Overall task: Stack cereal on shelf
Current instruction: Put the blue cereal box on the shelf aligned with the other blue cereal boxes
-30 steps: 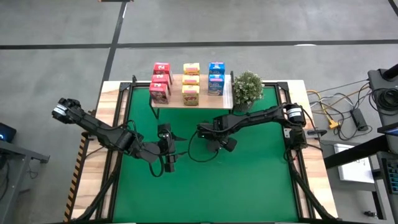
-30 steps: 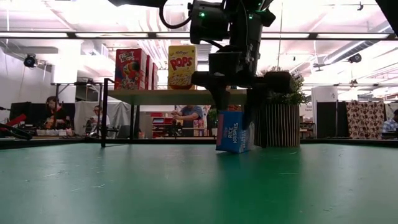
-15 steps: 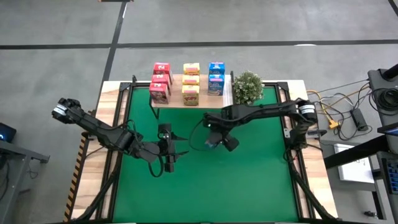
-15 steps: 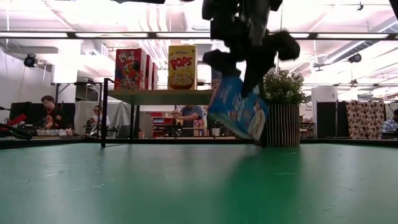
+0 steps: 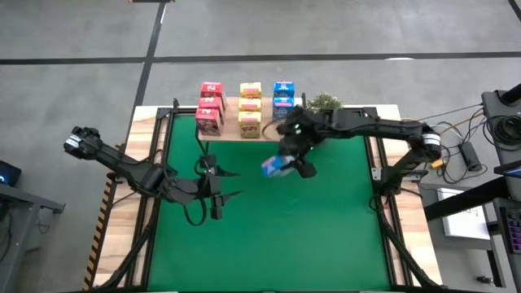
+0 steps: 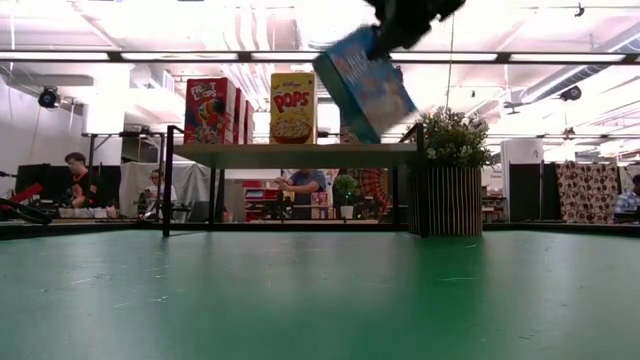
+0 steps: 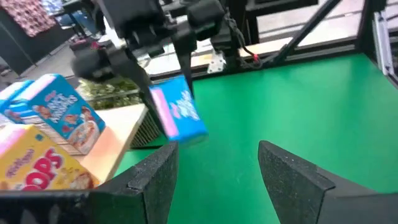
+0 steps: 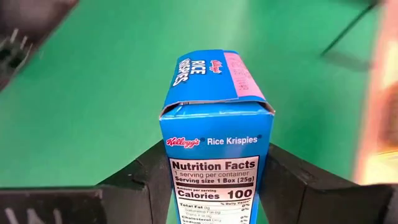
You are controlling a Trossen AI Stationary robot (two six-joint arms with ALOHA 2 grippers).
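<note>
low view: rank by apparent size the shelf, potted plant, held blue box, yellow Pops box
1. shelf, widest by far
2. potted plant
3. held blue box, tilted in the right gripper, nearer the camera, so its rank over the next is unsure
4. yellow Pops box

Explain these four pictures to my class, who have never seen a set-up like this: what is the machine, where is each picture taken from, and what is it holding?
This is a robot with two dark arms at a green table. One picture looks straight down, one looks level across the tabletop, and two come from cameras on the wrists. At the back stands a low wooden shelf with small cereal boxes on it and a potted plant beside it. The right gripper holds a blue Rice Krispies box tilted in the air, near the shelf. The left gripper waits open and empty over the table.
</note>
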